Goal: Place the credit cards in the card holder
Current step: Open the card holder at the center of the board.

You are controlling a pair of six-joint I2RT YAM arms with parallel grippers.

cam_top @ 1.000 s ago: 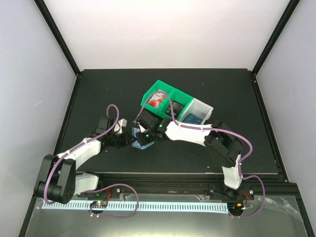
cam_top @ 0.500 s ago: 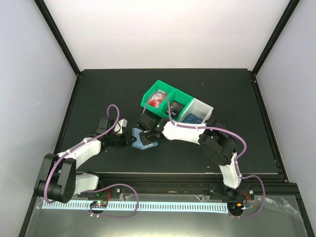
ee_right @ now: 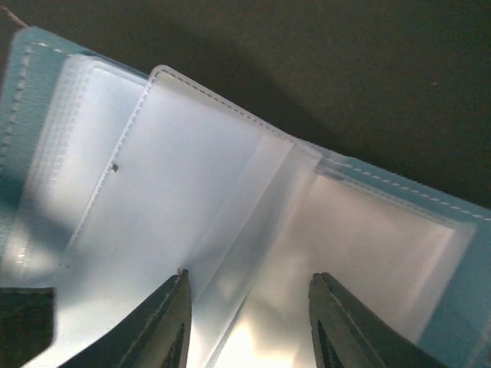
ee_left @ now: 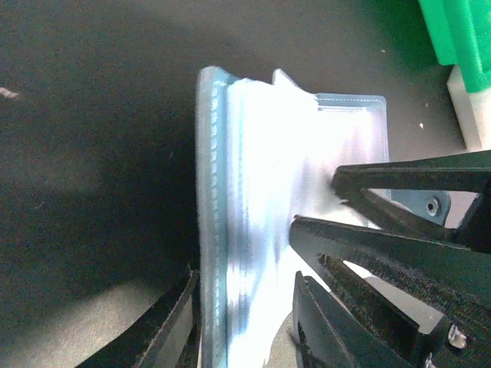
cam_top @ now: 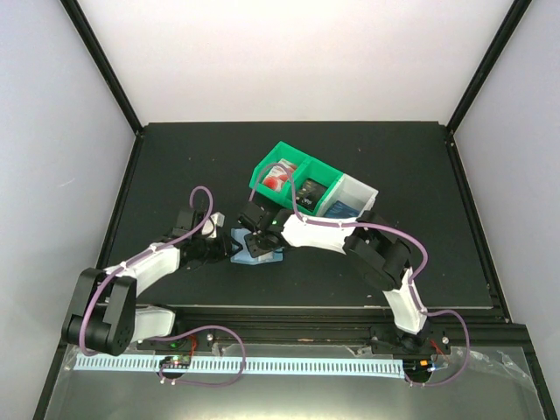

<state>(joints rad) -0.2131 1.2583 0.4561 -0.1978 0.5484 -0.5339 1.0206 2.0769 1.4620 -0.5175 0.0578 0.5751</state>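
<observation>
Broadly, the black table (cam_top: 175,166) has bare room at the left, the rear and the near right. Behind centre a green bin (cam_top: 280,150) touches a white bin (cam_top: 366,192); red-and-white credit cards (cam_top: 278,178) lie in the green one. Just in front of the bins the card holder (cam_top: 254,251) lies open, its clear sleeves fanned and no card seen in them. The left gripper (ee_left: 245,291) is released, its jaws parted around the holder's near stitched edge. The right gripper (ee_right: 249,280) is also released, its jaws apart over the sleeve fold and gripping nothing
</observation>
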